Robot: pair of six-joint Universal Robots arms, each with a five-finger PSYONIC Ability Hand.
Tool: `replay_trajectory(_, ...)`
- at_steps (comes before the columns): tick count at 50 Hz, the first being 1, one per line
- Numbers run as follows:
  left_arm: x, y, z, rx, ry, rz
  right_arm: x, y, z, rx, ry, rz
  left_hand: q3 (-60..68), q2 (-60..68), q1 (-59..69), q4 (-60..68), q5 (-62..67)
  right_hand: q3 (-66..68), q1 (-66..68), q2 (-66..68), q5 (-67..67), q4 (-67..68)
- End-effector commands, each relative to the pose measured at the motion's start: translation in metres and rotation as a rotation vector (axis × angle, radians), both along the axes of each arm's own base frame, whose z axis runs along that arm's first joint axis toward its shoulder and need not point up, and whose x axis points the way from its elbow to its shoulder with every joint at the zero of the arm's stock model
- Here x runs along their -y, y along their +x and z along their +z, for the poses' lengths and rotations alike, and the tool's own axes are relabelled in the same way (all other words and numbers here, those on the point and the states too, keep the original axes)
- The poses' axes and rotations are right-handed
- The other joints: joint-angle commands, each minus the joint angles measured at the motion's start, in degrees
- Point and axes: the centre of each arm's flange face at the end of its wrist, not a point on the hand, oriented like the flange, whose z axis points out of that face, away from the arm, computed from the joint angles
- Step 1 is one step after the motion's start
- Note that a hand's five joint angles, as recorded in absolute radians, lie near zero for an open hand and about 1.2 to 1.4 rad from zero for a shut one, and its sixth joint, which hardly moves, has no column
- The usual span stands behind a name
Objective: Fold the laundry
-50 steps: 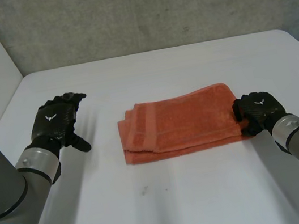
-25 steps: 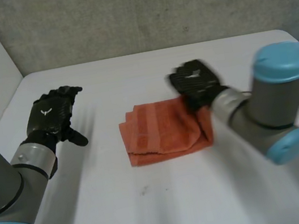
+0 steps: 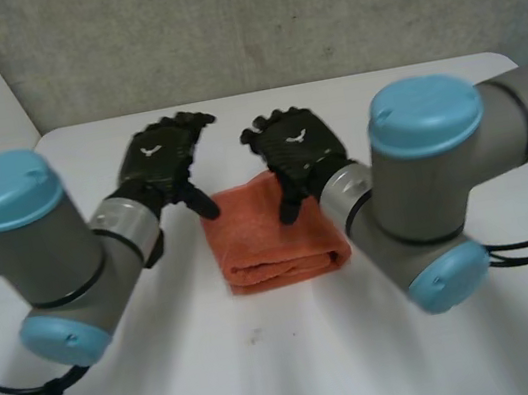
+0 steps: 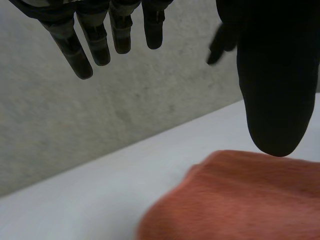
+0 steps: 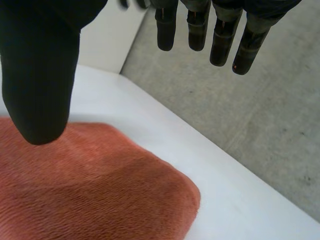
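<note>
A folded orange towel [image 3: 274,244] is seen lying flat at the middle of a white desk [image 3: 274,378]. It is folded into a compact, roughly square stack, and its thick layers show along the near edge. A grey concrete wall [image 3: 264,15] is seen behind the far edge of the desk.

The left hand [image 3: 158,159] is held at the towel's far left corner. Its fingers are spread and straight, pointed away toward the wall, and its thumb is angled down toward that corner. Nothing is grasped. In the left wrist view the fingers [image 4: 80,50] are seen released and extended, well above the desk. The thumb [image 4: 270,100] hangs over the towel [image 4: 240,200]. Whether its tip touches the cloth cannot be told.

The right hand [image 3: 295,150] is held over the towel's far edge, toward the right side. Its fingers are likewise released and extended, and nothing is grasped. In the right wrist view the fingers [image 5: 200,30] are seen straight, pointed beyond the cloth toward the wall. The thumb [image 5: 40,75] hangs over the towel [image 5: 90,190], whose rounded corner lies on the white desk [image 5: 250,210].

The two hands are seen side by side, near each other but apart. The left arm [image 3: 39,245] comes in from the near left and the right arm [image 3: 433,179] from the near right.
</note>
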Motion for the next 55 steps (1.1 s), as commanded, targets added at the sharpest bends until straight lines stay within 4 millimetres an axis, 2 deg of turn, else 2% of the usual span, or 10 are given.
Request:
replay_trajectory(1, 0.004, -0.021, -0.036, 0.026, 0.135, 0.012, 0.03, -0.015, -0.021, 0.0, 0.155, -0.013, -0.7, 0.0, 0.1, -0.1, -1.2, -2.3, -1.8, -2.9, -3.6, -3.3)
replay_trajectory(10, 0.001, -0.011, -0.093, 0.141, 0.263, 0.121, 0.046, -0.014, -0.076, -0.101, 0.298, -0.039, -1.2, -0.5, -0.4, -0.6, -1.7, -2.3, -1.8, -2.9, -3.6, -3.3)
replay_trajectory(20, -0.005, -0.007, -0.096, 0.202, 0.256, 0.099, 0.05, -0.019, -0.078, -0.125, 0.334, -0.048, -1.7, -1.0, -0.9, -1.1, -2.2, -2.3, -1.8, -2.9, -3.6, -3.3)
replay_trajectory(24, -0.003, -0.009, -0.072, 0.188, 0.193, 0.092, 0.051, -0.016, -0.051, -0.077, 0.284, -0.04, -2.1, -1.4, -1.3, -1.5, -2.5, -2.3, -1.8, -2.9, -3.6, -3.3)
replay_trajectory(29, -0.001, -0.011, -0.001, 0.074, 0.045, 0.066, 0.05, -0.02, -0.003, -0.014, 0.19, -0.049, -2.1, -1.4, -1.3, -1.5, -2.5, -2.3, -1.8, -2.9, -3.6, -3.3)
replay_trajectory(32, -0.002, -0.006, 0.035, 0.022, -0.025, 0.065, 0.047, -0.031, 0.05, 0.072, 0.063, -0.09, -2.1, -1.4, -1.3, -1.5, -2.5, -2.3, -1.8, -2.9, -3.6, -3.3)
replay_trajectory(33, -0.002, 0.001, 0.057, -0.01, -0.062, 0.078, 0.048, -0.037, 0.059, 0.088, 0.041, -0.114, -2.1, -1.4, -1.3, -1.5, -2.5, -2.3, -1.8, -2.9, -3.6, -3.3)
replay_trajectory(41, -0.006, 0.055, 0.136, -0.121, -0.141, 0.198, 0.038, -0.094, 0.135, 0.221, -0.191, -0.297, -2.1, -1.4, -1.3, -1.5, -2.5, -2.3, -1.8, -2.9, -3.6, -3.3)
replay_trajectory(48, -0.02, 0.079, 0.152, -0.165, -0.091, 0.195, 0.033, -0.134, 0.141, 0.206, -0.192, -0.389, -2.2, -1.5, -1.4, -1.6, -2.7, -2.3, -1.8, -2.9, -3.6, -3.3)
replay_trajectory(55, -0.024, 0.085, 0.155, -0.18, -0.081, 0.161, 0.03, -0.136, 0.134, 0.179, -0.148, -0.392, -2.1, -1.4, -1.3, -1.5, -2.5, -2.3, -1.8, -2.9, -3.6, -3.3)
